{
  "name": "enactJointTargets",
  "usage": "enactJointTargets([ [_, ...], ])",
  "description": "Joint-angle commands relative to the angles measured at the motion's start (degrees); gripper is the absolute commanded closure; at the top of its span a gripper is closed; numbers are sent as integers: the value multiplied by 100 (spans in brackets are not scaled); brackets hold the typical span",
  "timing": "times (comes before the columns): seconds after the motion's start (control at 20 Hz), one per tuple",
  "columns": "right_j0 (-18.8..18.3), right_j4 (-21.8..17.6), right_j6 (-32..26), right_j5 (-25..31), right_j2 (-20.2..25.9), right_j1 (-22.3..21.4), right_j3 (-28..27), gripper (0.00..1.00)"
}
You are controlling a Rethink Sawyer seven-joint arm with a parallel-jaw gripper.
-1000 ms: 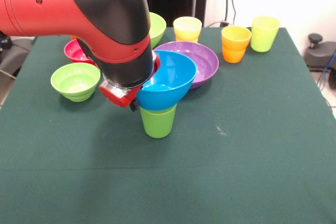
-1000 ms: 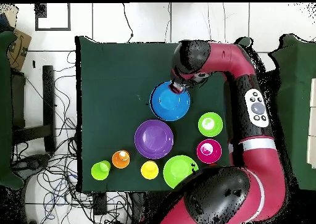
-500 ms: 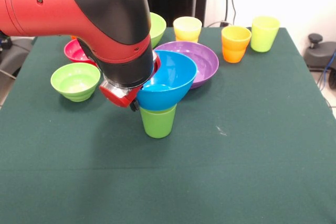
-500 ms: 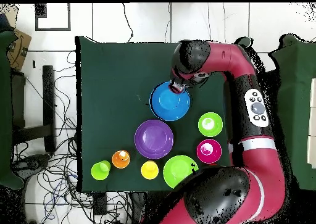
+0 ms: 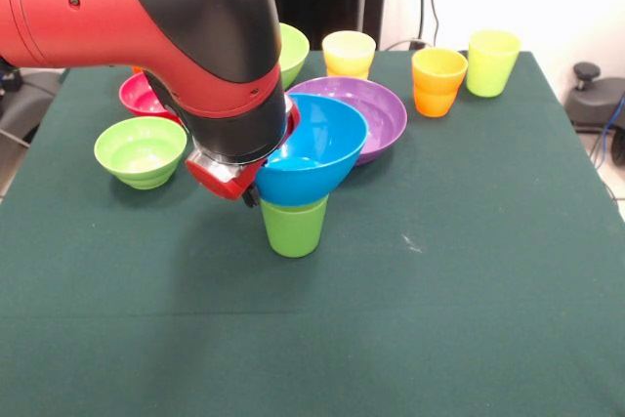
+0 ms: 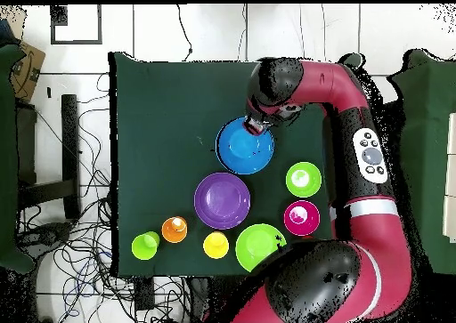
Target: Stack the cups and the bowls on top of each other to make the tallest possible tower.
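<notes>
A large blue bowl (image 5: 317, 148) rests tilted on an upright green cup (image 5: 294, 227) near the table's middle, a two-piece tower. My gripper (image 5: 256, 175) is at the bowl's rim on the arm's side, shut on it; the bulky arm hides the grip itself. From overhead the blue bowl (image 6: 245, 147) covers the cup, and the gripper (image 6: 259, 128) sits at its edge. Just behind stands the wide purple bowl (image 5: 381, 114), almost touching the blue one.
A small lime bowl (image 5: 141, 150) and a red bowl (image 5: 137, 95) stand beside the arm. A large lime bowl (image 5: 291, 48), a pale yellow cup (image 5: 349, 54), an orange cup (image 5: 437, 81) and a yellow-green cup (image 5: 491, 62) line the far edge.
</notes>
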Motion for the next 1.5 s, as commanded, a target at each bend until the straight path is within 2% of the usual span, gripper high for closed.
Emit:
enactJointTargets([
  [0.05, 233, -60, -1093, 190, 212, -13, -264, 100],
  [0.25, 304, -82, -1098, 409, 183, -12, -374, 100],
  [0.7, 362, -130, -1151, 531, 139, 7, -458, 100],
  [1.5, 263, -221, -1347, 331, 92, -64, -283, 100],
])
